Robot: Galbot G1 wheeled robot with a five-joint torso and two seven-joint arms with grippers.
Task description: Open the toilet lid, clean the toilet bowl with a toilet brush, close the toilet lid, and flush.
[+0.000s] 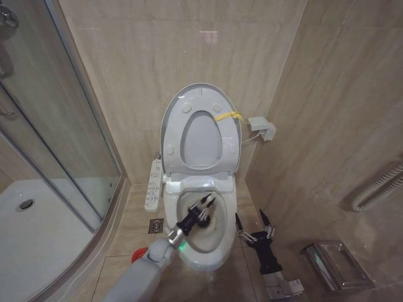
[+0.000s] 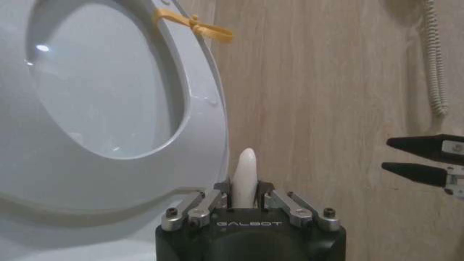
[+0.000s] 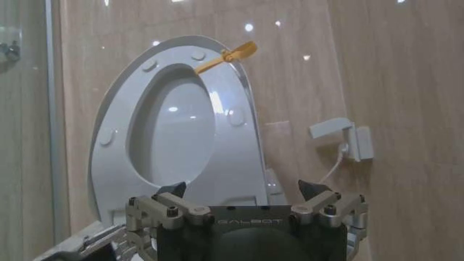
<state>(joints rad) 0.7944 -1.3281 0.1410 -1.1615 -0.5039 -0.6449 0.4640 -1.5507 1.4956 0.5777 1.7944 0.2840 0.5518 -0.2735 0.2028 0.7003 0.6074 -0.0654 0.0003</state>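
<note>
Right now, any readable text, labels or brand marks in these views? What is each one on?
"GALBOT": on the black body of the left gripper, left wrist view; it is shut on the toilet brush.
"GALBOT": on the body of the right gripper, right wrist view, faint.
Button panel beside the toilet bowl: markings too small to read.
</note>
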